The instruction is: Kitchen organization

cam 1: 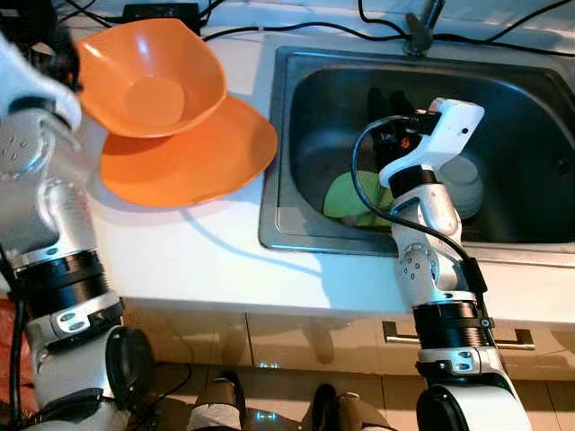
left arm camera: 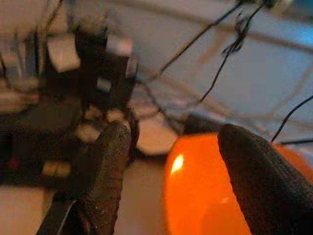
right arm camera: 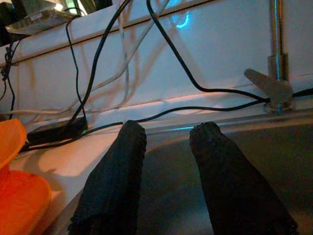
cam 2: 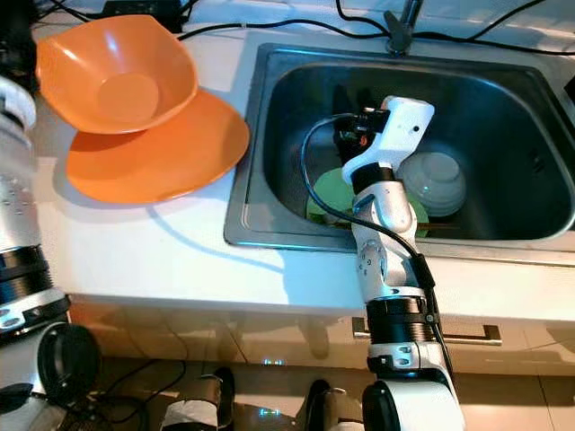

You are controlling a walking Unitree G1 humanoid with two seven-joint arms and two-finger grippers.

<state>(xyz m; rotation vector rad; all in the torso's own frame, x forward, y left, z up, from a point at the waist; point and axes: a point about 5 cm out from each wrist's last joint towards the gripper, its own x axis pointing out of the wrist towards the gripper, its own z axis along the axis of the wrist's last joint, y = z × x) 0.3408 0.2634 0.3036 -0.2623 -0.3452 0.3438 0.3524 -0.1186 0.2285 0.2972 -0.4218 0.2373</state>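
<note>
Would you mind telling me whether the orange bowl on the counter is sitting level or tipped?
Tipped. The orange bowl rests on the orange plate with its opening slanted away from the sink; its inside looks empty.

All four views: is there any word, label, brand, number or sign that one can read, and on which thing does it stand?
No text can be read in any view.
Orange bowl, orange plate, sink, green plate and white bowl: plain, no print shows.
Black box on the counter: no label can be made out.
Dark device in the left wrist view: pale patches, too blurred to read.
</note>
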